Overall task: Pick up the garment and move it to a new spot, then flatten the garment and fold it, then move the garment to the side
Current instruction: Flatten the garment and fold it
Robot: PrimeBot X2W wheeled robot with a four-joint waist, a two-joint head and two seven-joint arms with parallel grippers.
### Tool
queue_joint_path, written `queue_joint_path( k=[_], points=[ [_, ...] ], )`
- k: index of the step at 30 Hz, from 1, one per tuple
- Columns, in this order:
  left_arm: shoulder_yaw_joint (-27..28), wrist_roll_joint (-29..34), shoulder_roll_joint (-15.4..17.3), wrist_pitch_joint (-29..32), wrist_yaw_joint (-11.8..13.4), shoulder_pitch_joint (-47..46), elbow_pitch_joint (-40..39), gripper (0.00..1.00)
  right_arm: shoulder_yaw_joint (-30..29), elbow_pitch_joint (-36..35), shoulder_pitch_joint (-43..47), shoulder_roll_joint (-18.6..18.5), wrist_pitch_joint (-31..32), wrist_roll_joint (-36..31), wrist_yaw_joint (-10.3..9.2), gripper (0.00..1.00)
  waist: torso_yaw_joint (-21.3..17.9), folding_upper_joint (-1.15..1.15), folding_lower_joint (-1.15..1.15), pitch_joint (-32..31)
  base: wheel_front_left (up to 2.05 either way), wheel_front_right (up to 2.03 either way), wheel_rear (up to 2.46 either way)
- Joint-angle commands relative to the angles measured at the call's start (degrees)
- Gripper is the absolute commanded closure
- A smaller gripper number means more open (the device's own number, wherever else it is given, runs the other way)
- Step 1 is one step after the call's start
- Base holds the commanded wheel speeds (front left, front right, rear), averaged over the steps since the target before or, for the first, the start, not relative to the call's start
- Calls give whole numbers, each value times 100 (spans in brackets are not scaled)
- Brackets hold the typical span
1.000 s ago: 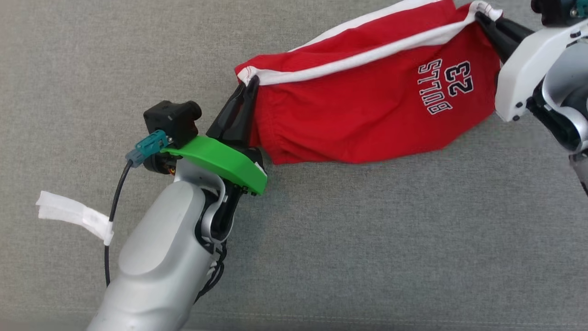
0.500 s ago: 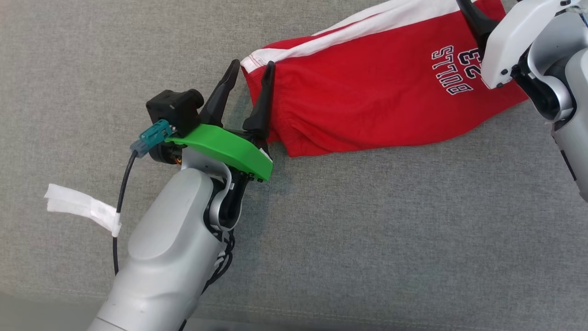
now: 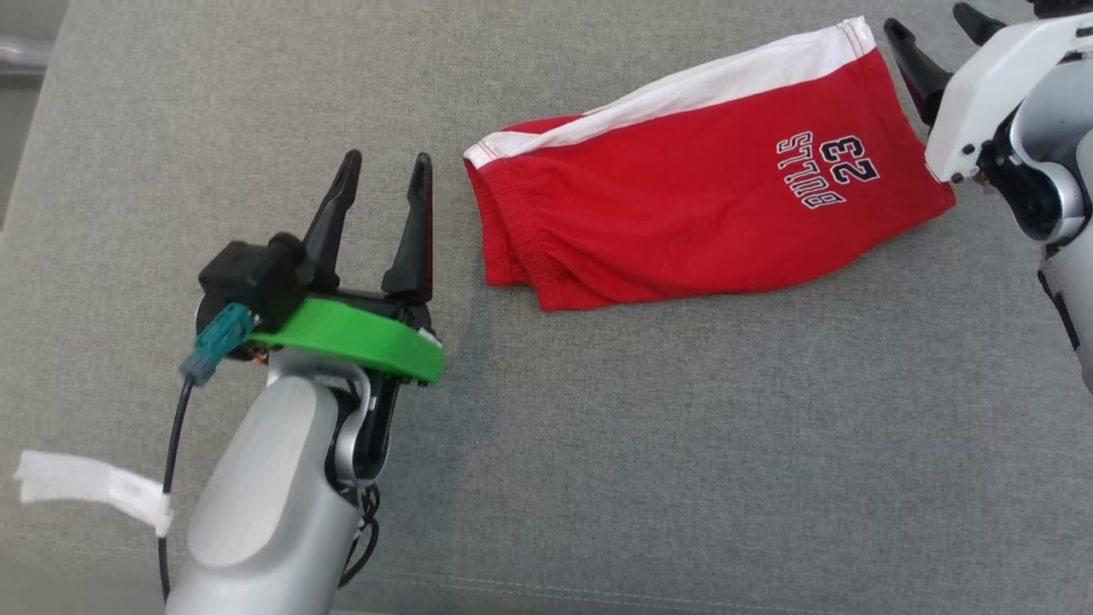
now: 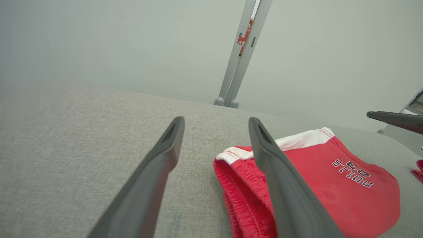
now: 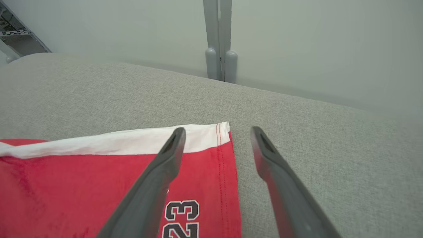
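So the garment (image 3: 683, 196) is a pair of red shorts with a white stripe down one side and "BULLS 23" printed near the hem. It's lying flat on the grey fabric surface (image 3: 683, 444), in the far right part of the head view. Its long axis runs left to right across that view, tilted a bit so the right end sits further away. The elastic waistband end points to the robot's left and the hem end points right. The white stripe is along the far edge, and the print reads sideways from the head camera. At the waistband end it looks doubled over, two layers stacked.

The left gripper (image 3: 386, 160) has its jaws spread wide with nothing between them. It's just left of the waistband, close but apart from it, fingers pointing away from the robot.

The right gripper (image 3: 929, 19) is also wide open and empty, right by the far hem corner. In the right wrist view one finger lies over the white stripe corner and the other over bare grey fabric. Can't tell if it's actually touching the cloth.
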Motion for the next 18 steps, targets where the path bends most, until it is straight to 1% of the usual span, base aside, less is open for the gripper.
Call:
queue_joint_path(
  k=[1,6,10,15,18],
  points=[
    [176,237,9,-13,-55,256,-210,0,-141,87,121,19,87,4,0,0,-5,0,0,-133,0,0,0],
    [799,1000,-136,-13,-268,1049,-860,0,-602,382,346,203,337,-113,0,0,26,0,0,-142,0,0,0],
    [1197,1382,-263,-15,-390,1439,-1139,0,-959,613,390,370,371,-312,0,0,115,0,0,-44,0,0,0],
    [1497,1550,-318,-15,-489,1661,-1297,0,-1377,967,271,549,382,-708,0,0,251,0,0,100,0,0,0],
    [1593,1456,-332,-16,-507,1746,-1368,0,-1641,1198,221,701,406,-931,0,0,338,0,0,162,0,0,0]
  ],
)
